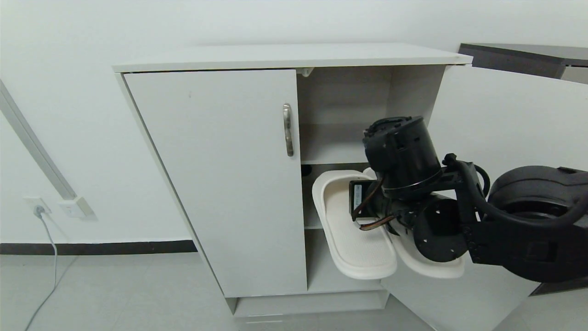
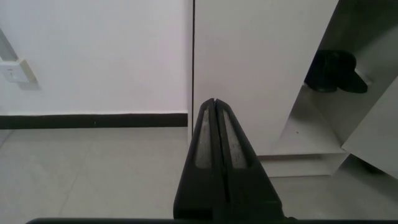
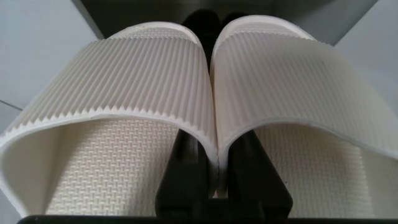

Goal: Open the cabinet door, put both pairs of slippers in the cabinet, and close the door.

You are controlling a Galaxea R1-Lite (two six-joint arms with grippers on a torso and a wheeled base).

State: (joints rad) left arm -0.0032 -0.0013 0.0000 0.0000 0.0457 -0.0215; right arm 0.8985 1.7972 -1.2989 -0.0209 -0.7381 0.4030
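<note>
While the pair of white slippers (image 1: 353,239) hangs side by side in the open right half of the cabinet (image 1: 285,55), its far ends sit at the level of the middle shelf (image 1: 330,156) and its near ends slope down and out past the front edge. The right end effector (image 1: 367,207) holds both slippers together. In the right wrist view its dark fingers (image 3: 186,168) sit under the two ribbed straps, pinching their touching inner edges. The right door (image 1: 505,119) stands swung wide open. The left door (image 1: 220,184) is closed, its metal handle (image 1: 288,130) upright. The left end effector (image 2: 214,115) hangs over the grey floor (image 2: 93,174) before the closed door, fingers pressed together, holding nothing.
</note>
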